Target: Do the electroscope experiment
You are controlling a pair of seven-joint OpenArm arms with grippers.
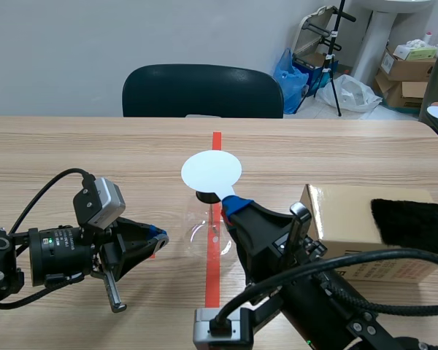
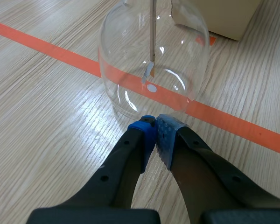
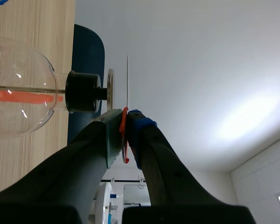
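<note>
The electroscope is a clear glass flask (image 1: 206, 224) with a black stopper (image 1: 205, 196), standing on the orange tape line. In the right wrist view the flask (image 3: 16, 93), its stopper (image 3: 81, 91) and the metal top plate (image 3: 110, 88) show. My right gripper (image 1: 233, 205) is shut on the red handle (image 3: 124, 140) of a white disc (image 1: 212, 171). The disc (image 3: 128, 79) is seen edge-on, just over the plate with a thin gap. My left gripper (image 2: 155, 123) is shut on nothing, its tips at the base of the flask (image 2: 154, 60). A rod with foil leaves (image 2: 150, 70) hangs inside.
A cardboard box (image 1: 350, 222) with a black fuzzy cloth (image 1: 412, 224) on top stands right of the flask. A dark chair (image 1: 202, 91) sits across the table. Boxes and bags lie on the floor at the far right.
</note>
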